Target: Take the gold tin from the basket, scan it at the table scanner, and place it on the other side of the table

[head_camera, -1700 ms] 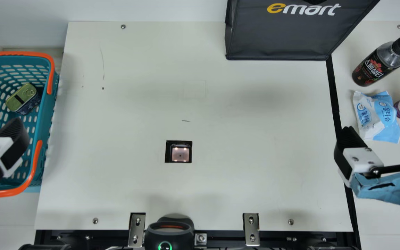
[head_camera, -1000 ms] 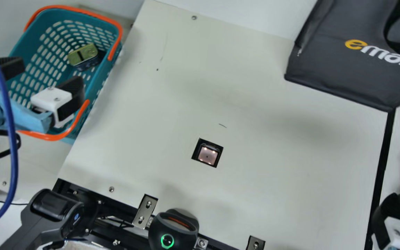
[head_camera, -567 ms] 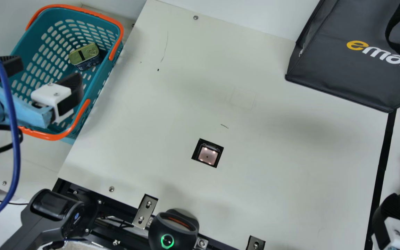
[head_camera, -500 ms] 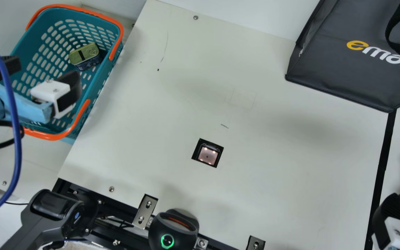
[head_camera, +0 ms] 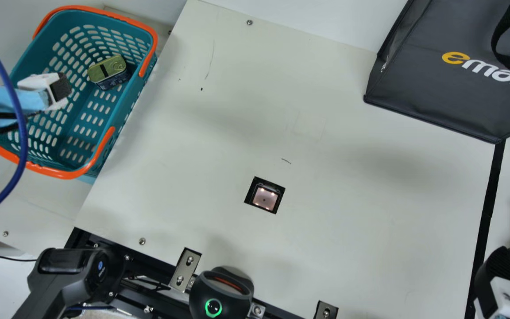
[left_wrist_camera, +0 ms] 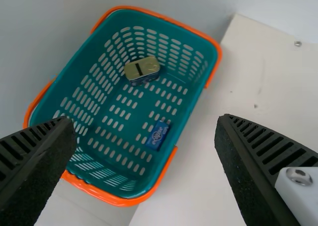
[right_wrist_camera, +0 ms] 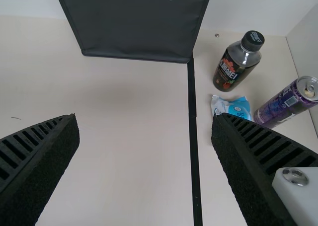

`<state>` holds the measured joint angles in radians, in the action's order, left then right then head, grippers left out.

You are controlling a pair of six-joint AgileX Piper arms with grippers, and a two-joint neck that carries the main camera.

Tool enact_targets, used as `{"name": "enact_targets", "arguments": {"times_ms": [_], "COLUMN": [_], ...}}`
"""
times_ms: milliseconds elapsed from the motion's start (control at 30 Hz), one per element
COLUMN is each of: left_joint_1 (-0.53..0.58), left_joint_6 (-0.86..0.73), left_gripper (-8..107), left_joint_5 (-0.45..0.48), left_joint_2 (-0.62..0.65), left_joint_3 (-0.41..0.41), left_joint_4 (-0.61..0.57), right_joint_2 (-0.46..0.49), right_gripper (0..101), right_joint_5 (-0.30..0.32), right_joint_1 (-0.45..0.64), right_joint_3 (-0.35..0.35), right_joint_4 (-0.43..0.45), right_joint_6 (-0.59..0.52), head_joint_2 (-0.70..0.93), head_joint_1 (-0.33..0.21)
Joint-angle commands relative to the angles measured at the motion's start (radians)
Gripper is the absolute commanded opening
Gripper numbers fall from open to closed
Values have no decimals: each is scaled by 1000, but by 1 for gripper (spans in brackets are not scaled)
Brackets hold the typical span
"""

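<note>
My left gripper (head_camera: 62, 87) is over the left part of the teal basket (head_camera: 71, 153) in the main view. The gold tin (head_camera: 107, 68) leans in the basket's far end, gold lid up, dark blue side showing. In the left wrist view my left gripper (left_wrist_camera: 145, 131) stands open above the basket, and the gold tin (left_wrist_camera: 142, 68) lies beyond its fingers, untouched. The scanner (head_camera: 265, 197) is set into the table, its window lit. At the main view's right edge is my right gripper (head_camera: 500, 277); in the right wrist view the right gripper (right_wrist_camera: 145, 131) is open over the table, holding nothing.
A blue packet (left_wrist_camera: 157, 135) lies in the basket. A dark bag (head_camera: 450, 75) stands at the table's far right. Beyond the black line are a bottle (right_wrist_camera: 237, 62), a purple can (right_wrist_camera: 287, 102) and a wipes pack (right_wrist_camera: 231, 107). Orange handles rest along the basket's rim.
The main camera has turned toward the left, shifting its whole picture. Since then my left gripper has moved up and left in that view, uncovering the basket's near part. The right gripper has kept still.
</note>
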<state>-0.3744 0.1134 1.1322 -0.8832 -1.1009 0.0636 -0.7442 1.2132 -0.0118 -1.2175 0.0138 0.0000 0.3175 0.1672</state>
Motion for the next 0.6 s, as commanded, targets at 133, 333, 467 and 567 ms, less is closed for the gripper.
{"name": "enact_targets", "arguments": {"times_ms": [133,333,467,567], "left_joint_1": [-158,-260,-308,-333], "left_joint_6": [-137,-309,-430,-512], "left_gripper": [90,90,90,90], "left_joint_5": [-42,-84,-112,-131], "left_joint_2": [-67,-166,-240,-299], "left_joint_3": [23,25,13,-2], "left_joint_4": [-56,-110,-136,-155], "right_joint_2": [0,0,0,0], "right_gripper": [95,95,95,95], "right_joint_5": [0,0,0,0], "right_joint_1": [0,0,0,0], "right_joint_3": [0,0,0,0], "right_joint_4": [0,0,0,1], "right_joint_6": [0,0,0,0], "head_joint_2": [4,4,4,4], "head_joint_1": [-29,-29,-29,-29]}}
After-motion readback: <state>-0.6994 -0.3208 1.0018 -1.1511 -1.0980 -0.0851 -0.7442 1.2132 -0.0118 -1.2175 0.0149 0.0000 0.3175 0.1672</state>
